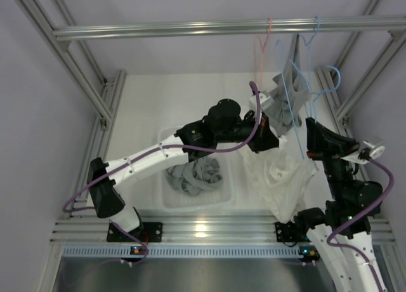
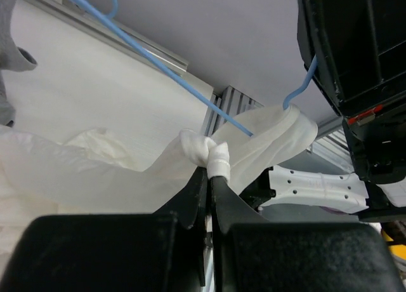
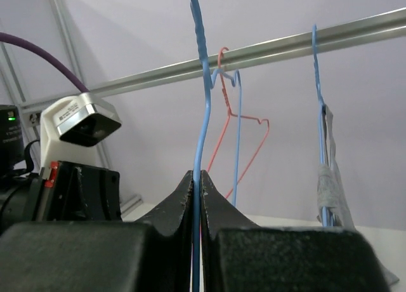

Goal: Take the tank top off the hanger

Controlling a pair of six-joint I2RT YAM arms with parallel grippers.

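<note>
The white tank top (image 1: 279, 178) hangs crumpled below a blue wire hanger (image 1: 297, 114) at the right of the table. My left gripper (image 1: 269, 139) is shut on a bunched strap of the tank top (image 2: 212, 157); the strap still loops over the blue hanger's arm (image 2: 177, 70). My right gripper (image 1: 312, 130) is shut on the blue hanger's wire (image 3: 200, 114), which runs straight up between its fingertips (image 3: 190, 187). The right gripper's body also shows in the left wrist view (image 2: 355, 82).
A clear bin (image 1: 166, 200) with grey clothes stands at the middle front. On the overhead rail (image 1: 190, 29) hang an empty pink hanger (image 1: 260, 47) and another blue hanger with a grey garment (image 1: 285, 105). Frame posts stand at both sides.
</note>
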